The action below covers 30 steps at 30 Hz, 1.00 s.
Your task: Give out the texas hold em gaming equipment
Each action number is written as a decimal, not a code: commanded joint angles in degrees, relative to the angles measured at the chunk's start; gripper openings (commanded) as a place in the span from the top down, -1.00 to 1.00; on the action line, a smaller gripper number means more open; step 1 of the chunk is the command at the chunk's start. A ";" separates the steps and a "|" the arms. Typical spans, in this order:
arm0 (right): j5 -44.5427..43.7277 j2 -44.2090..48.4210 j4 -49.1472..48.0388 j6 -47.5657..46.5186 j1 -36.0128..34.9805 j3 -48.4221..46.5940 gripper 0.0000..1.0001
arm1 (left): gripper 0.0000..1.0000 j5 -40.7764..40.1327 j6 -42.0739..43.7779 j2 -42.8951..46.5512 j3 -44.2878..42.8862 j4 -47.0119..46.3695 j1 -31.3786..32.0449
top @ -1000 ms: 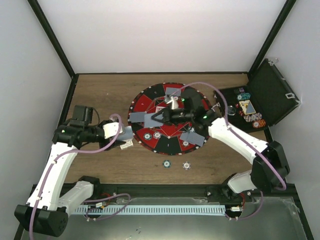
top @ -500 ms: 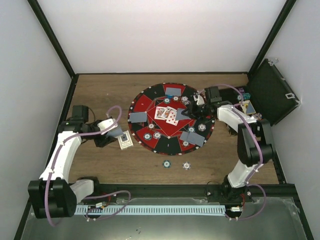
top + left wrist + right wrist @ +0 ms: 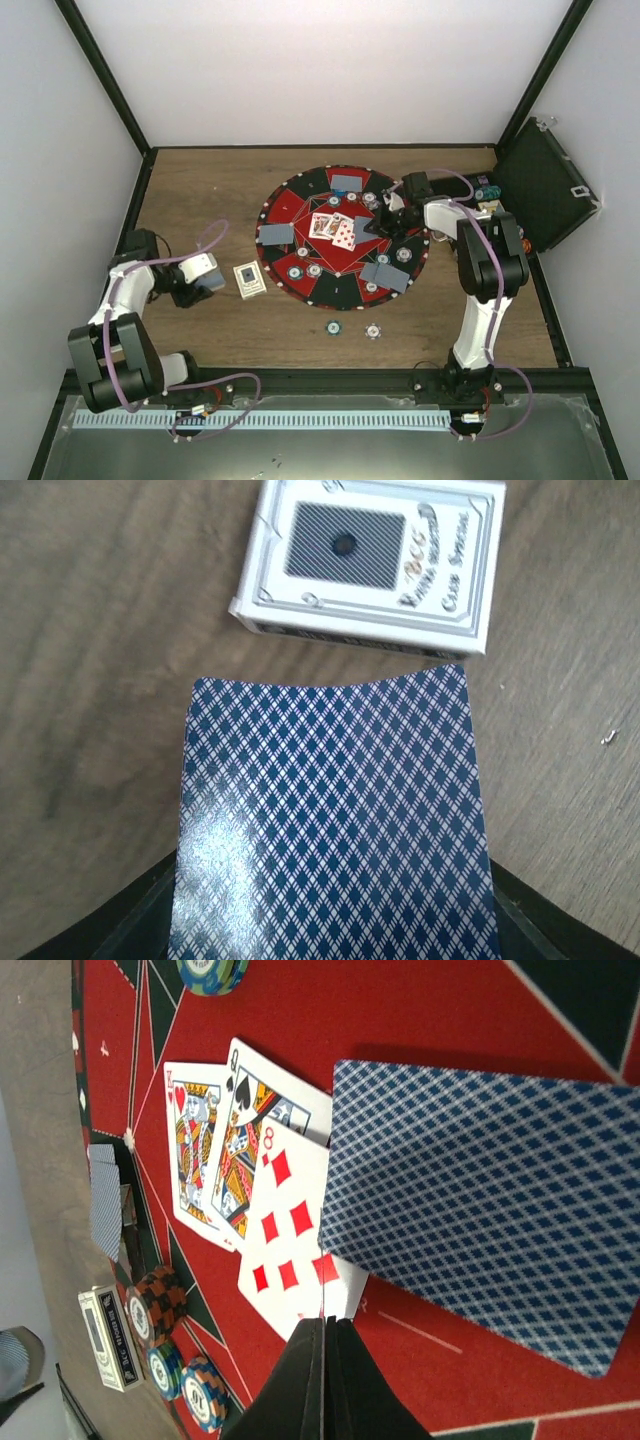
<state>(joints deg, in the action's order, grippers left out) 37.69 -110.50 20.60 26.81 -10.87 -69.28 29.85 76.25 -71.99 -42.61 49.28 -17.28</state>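
Observation:
Three face-up playing cards [image 3: 335, 230] lie fanned at the middle of the round red-and-black mat [image 3: 290, 205]: king, queen and eight of diamonds [image 3: 285, 1235]. My right gripper [image 3: 372, 228] hovers just right of them. Its jaws [image 3: 325, 1320] are shut, and a thin edge runs from them to a blue-backed card [image 3: 480, 1210] that overlaps the eight. My left gripper [image 3: 216, 278] is left of the mat, shut on a blue-backed deck [image 3: 330, 820]. Face-down cards [image 3: 347, 183] and striped chips [image 3: 313, 270] ring the mat. Two chips [image 3: 333, 327] lie on the wood in front.
A white card box [image 3: 370, 565] lies flat on the table just beyond the deck, between my left gripper and the mat [image 3: 249, 280]. The open black case [image 3: 540, 190] stands at the right with more chips [image 3: 500, 215]. Chip stacks [image 3: 160, 1305] sit near my right fingers.
My left arm has drawn back to the left, away from the card box. My right gripper has pulled from the mat's middle to its right, uncovering the three face-up cards.

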 commanded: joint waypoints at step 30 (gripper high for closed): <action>-26.08 2.77 21.14 -5.26 -3.19 -15.56 -0.60 | -1.00 -2.80 4.55 -2.83 5.77 -3.53 0.75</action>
<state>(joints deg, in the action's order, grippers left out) 18.39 -111.66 36.16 22.74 -12.93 -80.86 24.91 79.66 -75.77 -33.87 40.49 -16.51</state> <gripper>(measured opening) 0.735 0.999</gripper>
